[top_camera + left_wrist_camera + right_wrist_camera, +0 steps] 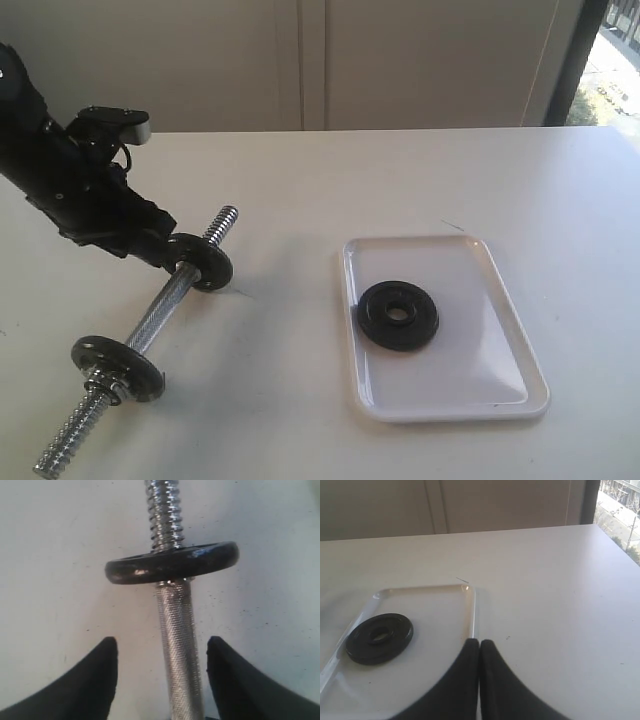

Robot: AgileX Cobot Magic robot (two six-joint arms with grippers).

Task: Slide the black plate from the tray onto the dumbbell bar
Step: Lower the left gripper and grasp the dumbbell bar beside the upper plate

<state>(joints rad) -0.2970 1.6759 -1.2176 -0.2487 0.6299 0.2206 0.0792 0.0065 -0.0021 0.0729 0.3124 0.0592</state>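
A black plate [399,315] [379,637] lies flat in the white tray [500,300] [465,592] at the table's right. The dumbbell bar [160,315] [177,645] lies diagonally at the left, carrying a second black plate [203,262] [172,563] near its upper threaded end and a third [117,367] near its lower end with a chrome collar nut. My left gripper [170,262] [162,647] is open, its fingers still well above the bar's knurled middle just behind the upper plate. My right gripper [479,645] is shut and empty above the tray's rim; the exterior view does not show it.
The white table [300,180] runs back to a pale wall, with a window at the far right. The left arm's black body [70,180] hangs over the table's left part.
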